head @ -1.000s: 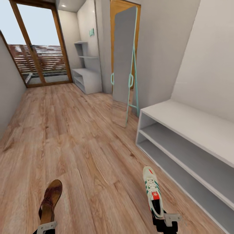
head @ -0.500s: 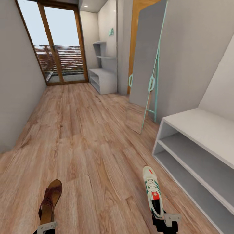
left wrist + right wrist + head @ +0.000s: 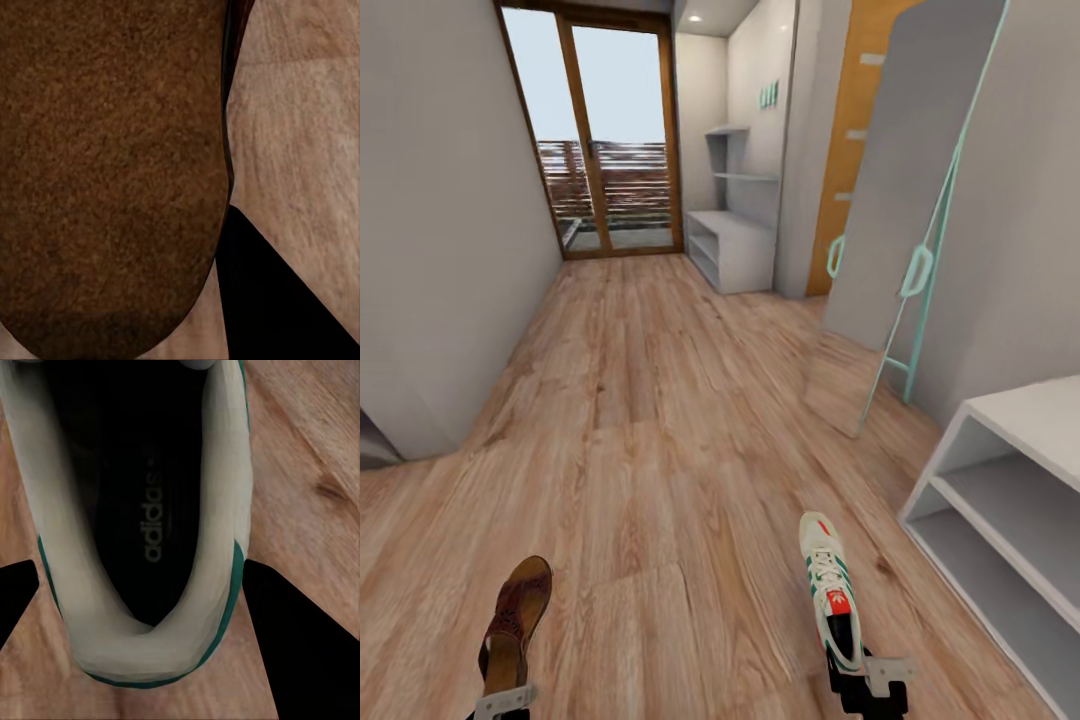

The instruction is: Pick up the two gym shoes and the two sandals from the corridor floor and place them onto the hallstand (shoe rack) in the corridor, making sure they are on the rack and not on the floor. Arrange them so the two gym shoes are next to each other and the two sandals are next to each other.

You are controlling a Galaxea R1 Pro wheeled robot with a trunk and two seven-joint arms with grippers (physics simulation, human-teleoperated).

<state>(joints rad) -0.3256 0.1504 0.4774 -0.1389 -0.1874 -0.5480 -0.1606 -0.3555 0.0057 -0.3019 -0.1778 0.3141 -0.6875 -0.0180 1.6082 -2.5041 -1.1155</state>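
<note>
A home corridor, rendered in simulation.

Light wood-plank floor (image 3: 660, 420) runs the frame's length to a wood-framed glass door (image 3: 605, 130) at upper centre, with a slatted balcony railing and sky beyond. Plain grey walls close in both sides. At upper right stands a pale grey hallstand (image 3: 735, 245) with floating shelves above; a mint-framed leaning mirror (image 3: 910, 200) sits right of centre, and a white low shelf unit (image 3: 1010, 500) at lower right.

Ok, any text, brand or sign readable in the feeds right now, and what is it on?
"adidas": printed on the dark insole of the gym shoe, seen in the right wrist view.
The red tongue patch on that gym shoe in the head view: mark too small to read.
The sandal: no text visible.
</note>
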